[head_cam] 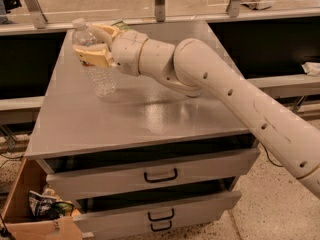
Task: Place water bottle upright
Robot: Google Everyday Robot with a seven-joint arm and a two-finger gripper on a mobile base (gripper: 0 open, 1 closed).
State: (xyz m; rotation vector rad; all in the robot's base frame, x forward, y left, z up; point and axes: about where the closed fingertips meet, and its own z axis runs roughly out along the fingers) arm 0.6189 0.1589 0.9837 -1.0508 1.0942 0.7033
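Grey worktop [150,119] spans mid-frame; at its upper left the water bottle [102,79] tilts slightly, clasped by the pincer [93,45], base seemingly touching

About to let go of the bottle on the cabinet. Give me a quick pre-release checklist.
1. Gripper clamped around the clear ribbed plastic water bottle: ok.
2. Bottle vertical: not ok, its white cap tilts toward the picture's left.
3. Base seated on the grey metal cabinet top: cannot tell.
4. Surface around the base bare: ok.
5. Base well in from the cabinet edges: ok.
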